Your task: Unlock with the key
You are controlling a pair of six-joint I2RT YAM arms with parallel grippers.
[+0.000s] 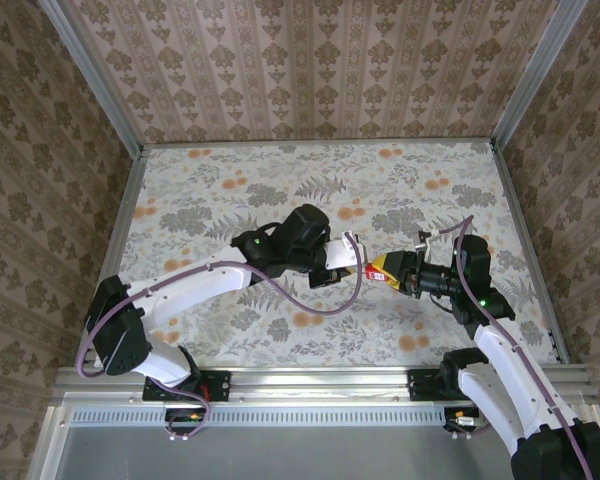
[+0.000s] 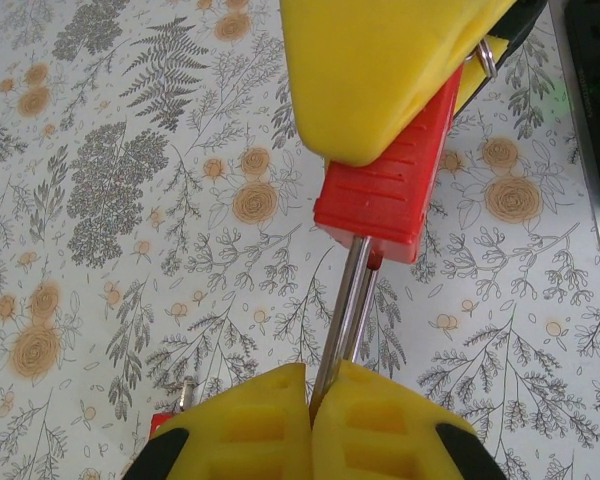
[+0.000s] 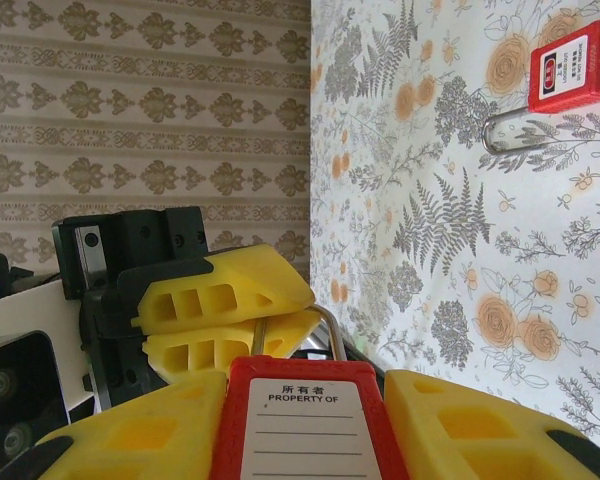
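Observation:
A red padlock [image 1: 383, 268] hangs above the table between my two grippers. My right gripper [image 1: 398, 271] is shut on its body [image 3: 300, 420], whose white label faces the right wrist camera. The steel shackle [image 2: 348, 300] runs out from the body [image 2: 390, 190] into my left gripper [image 2: 315, 395], which is shut on it with the yellow pads pressed together. Seen from the right wrist, the left gripper's fingers [image 3: 220, 300] pinch the shackle's bend [image 3: 330, 325]. A small metal ring [image 2: 486, 57] peeks out by the body's far end. The key is hidden.
A second red padlock [image 3: 572, 65] lies flat on the floral tablecloth [image 1: 280, 190], with its shackle [image 3: 505, 135] pointing away from the body. A bit of red and metal [image 2: 165, 418] shows beside the left fingers. Patterned walls [image 1: 310, 60] enclose the table.

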